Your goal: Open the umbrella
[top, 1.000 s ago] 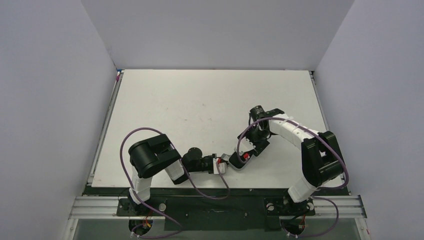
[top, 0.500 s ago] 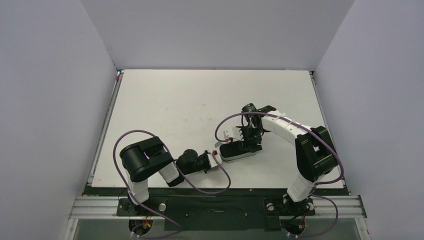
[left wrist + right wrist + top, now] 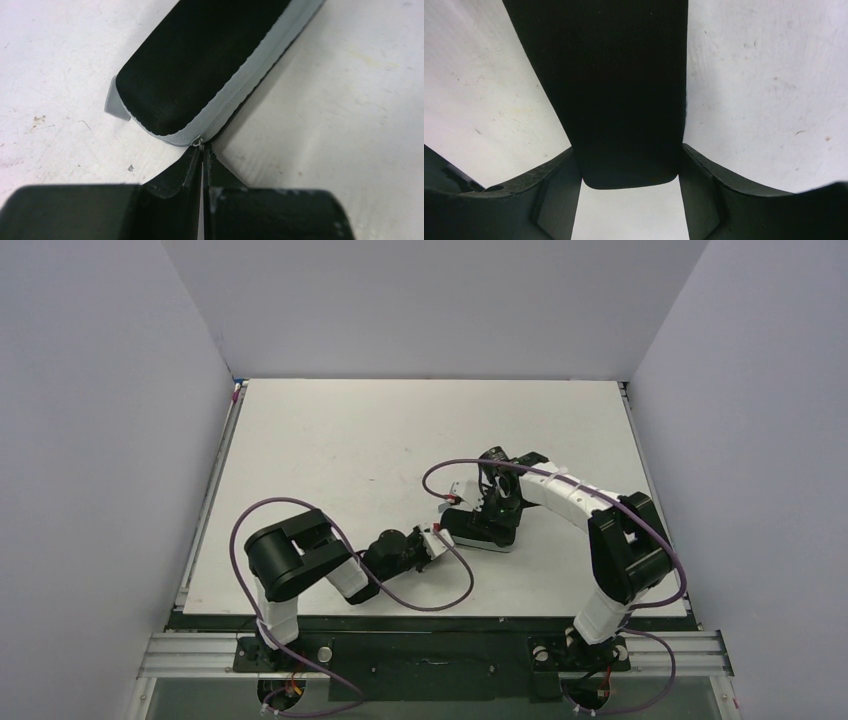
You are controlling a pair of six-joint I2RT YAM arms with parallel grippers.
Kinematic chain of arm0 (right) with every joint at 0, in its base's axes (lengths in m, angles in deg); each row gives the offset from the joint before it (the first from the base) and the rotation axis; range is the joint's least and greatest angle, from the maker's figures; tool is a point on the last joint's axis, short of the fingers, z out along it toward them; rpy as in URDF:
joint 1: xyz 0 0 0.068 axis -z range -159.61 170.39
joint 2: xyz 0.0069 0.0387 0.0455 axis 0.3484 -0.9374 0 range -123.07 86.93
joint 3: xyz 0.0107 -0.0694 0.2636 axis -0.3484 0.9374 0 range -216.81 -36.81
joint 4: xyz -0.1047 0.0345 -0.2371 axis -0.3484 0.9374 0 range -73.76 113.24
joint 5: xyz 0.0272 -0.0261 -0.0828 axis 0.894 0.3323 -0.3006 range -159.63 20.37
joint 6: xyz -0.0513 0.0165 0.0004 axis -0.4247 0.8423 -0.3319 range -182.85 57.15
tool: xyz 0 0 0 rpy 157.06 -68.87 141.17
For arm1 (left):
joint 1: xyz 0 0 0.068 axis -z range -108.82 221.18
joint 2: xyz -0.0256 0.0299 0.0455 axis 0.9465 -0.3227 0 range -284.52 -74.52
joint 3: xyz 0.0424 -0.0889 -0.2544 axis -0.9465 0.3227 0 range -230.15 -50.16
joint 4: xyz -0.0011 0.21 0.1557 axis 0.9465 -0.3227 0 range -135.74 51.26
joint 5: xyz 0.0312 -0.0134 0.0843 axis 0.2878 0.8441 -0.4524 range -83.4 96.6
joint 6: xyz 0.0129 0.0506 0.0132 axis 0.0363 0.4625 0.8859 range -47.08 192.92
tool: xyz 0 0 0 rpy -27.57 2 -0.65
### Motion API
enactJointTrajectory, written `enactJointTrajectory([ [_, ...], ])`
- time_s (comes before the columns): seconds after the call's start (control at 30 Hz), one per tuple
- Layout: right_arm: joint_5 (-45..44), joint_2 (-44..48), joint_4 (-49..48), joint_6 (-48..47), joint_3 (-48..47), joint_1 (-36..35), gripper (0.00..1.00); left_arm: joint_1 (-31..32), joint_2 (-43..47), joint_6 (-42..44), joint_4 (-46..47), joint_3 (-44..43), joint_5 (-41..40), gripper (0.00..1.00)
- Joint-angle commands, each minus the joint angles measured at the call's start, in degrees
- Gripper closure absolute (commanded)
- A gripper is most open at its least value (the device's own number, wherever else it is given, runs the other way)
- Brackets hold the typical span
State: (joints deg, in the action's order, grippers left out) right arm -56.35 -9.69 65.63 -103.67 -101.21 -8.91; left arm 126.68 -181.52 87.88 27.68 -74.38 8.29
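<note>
A black oblong sleeve (image 3: 478, 531) with a grey zip band lies on the white table (image 3: 340, 440) between the two arms. No lavender umbrella shows in any view. My left gripper (image 3: 437, 541) is shut at the sleeve's near left end. In the left wrist view its fingertips (image 3: 202, 150) pinch the small metal zip pull at the grey band of the sleeve (image 3: 200, 65). My right gripper (image 3: 497, 516) comes down on the sleeve's other end. In the right wrist view its fingers (image 3: 559, 175) press both sides of the black sleeve (image 3: 624, 100).
Grey walls stand on the left, far and right sides of the table. A purple cable (image 3: 440, 585) from the left arm loops over the table's near edge. Another cable (image 3: 450, 472) arcs beside the right wrist.
The right gripper has turned the sleeve. The left gripper has followed, staying at the sleeve's end, and its arm has shifted.
</note>
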Motion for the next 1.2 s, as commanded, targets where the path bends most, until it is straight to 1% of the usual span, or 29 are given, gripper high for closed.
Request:
enactJointTrajectory([
  [0.0, 8.3, -1.5, -13.4, 15.0, -3.7, -2.4, 1.0, 3.7, -2.5, -2.7, 1.7, -6.5, 6.9, 1.0],
  [0.2, 9.1, -4.0, -14.0, 24.0, -5.3, -2.2, 1.0, 4.8, -4.0, -2.4, 1.4, -9.4, 8.0, 1.0],
  [0.37, 9.6, -5.6, -15.5, 29.2, -6.9, -1.1, 1.0, 6.3, -2.7, -1.0, 3.0, -6.8, 11.3, 1.0],
  [0.53, 11.2, -5.5, -18.1, 33.5, -7.1, -1.0, 1.0, 6.4, -2.2, -2.8, 4.8, -5.3, 14.2, 1.0],
  [0.77, 13.9, -5.8, -22.4, 37.3, -7.4, -1.6, 1.0, 5.7, -3.8, -7.2, 5.0, -7.6, 18.8, 1.0],
  [0.87, 13.9, -6.0, -23.9, 38.5, -7.8, -1.8, 1.0, 5.9, -4.6, -6.1, 5.3, -8.2, 19.8, 1.0],
  [1.1, 13.4, -7.8, -24.9, 42.4, -9.5, -1.4, 1.0, 5.6, -5.4, -3.8, 4.0, -8.6, 18.8, 1.0],
  [1.13, 14.2, -7.6, -24.8, 43.0, -9.4, -1.2, 0.99, 5.3, -5.0, -4.2, 3.5, -8.2, 18.3, 1.0],
  [1.17, 14.9, -7.1, -24.7, 43.2, -8.9, -0.7, 0.95, 4.6, -4.7, -4.5, 3.2, -7.9, 18.3, 1.0],
])
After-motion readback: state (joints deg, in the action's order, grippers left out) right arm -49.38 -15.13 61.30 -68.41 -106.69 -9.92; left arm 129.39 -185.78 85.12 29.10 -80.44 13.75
